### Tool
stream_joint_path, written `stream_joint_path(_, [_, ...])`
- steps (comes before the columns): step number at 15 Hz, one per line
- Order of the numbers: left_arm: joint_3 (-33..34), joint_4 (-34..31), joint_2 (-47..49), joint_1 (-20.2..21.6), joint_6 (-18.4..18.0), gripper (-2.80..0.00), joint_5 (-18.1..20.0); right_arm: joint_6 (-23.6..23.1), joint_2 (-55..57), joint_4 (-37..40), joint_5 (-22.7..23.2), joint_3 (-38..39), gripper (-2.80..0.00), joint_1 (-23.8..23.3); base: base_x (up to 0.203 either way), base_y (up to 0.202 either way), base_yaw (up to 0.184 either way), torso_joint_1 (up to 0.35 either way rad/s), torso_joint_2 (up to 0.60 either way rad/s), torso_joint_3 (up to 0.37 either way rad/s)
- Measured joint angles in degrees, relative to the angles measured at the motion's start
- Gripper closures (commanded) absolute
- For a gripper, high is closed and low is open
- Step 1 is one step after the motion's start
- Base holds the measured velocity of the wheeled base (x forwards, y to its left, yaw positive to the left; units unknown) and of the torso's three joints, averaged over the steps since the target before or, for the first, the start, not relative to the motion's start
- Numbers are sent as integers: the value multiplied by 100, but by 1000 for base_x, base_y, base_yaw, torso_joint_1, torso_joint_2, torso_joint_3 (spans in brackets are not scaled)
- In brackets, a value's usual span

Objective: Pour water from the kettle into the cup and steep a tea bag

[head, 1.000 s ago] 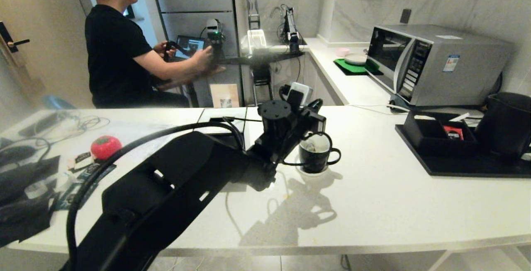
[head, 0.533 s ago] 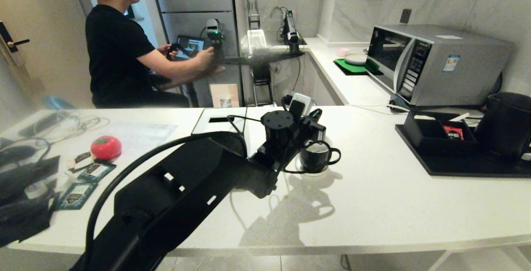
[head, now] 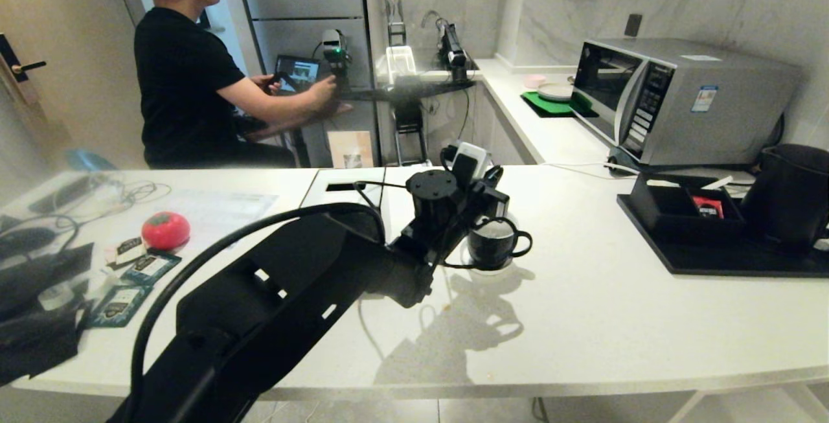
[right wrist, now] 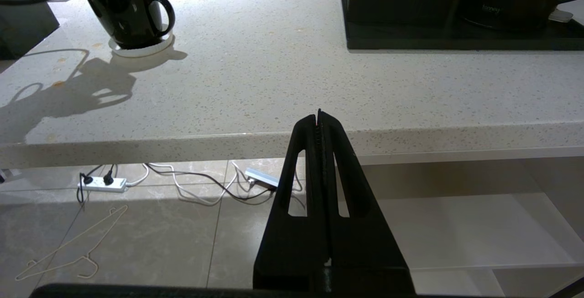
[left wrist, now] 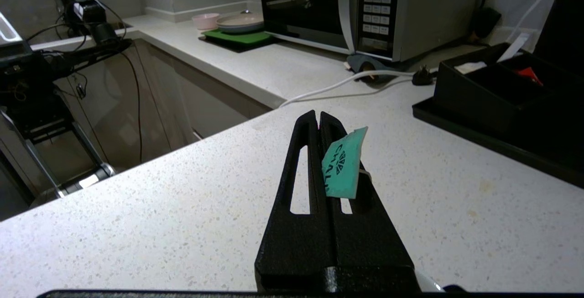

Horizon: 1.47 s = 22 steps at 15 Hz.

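Left hand (left wrist: 318,117) above the table (head: 583,306), pinched on a teal tag (left wrist: 343,165), just beside the cup (head: 493,245). Kettle (head: 791,190) far right. Right hand (right wrist: 318,117) closed, empty, in front of table edge.

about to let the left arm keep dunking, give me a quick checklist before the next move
1. Left gripper pinched on the teal tag: ok.
2. Gripper up beside the cup: ok.
3. Cup upright on its saucer: ok.
4. Tea bag inside the cup: cannot tell, hidden.
5. Water in the cup: cannot tell.
6. Right gripper shut, empty, parked in front of the counter edge; kettle on its tray: ok.
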<state>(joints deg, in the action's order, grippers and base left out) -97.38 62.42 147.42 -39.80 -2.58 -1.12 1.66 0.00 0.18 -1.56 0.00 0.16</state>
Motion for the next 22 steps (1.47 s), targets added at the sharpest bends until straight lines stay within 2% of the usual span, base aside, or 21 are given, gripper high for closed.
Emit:
stream_joint_path(12, [-37, -214, -758, 54, 5, 0, 60, -2, 0, 0, -1, 0, 0, 0, 0, 0, 0, 0, 0, 0])
stream_joint_path(22, [36, -148, -756, 52, 11, 0, 49, 0, 0, 0, -1, 0, 0, 0, 0, 0, 0, 0, 0, 0])
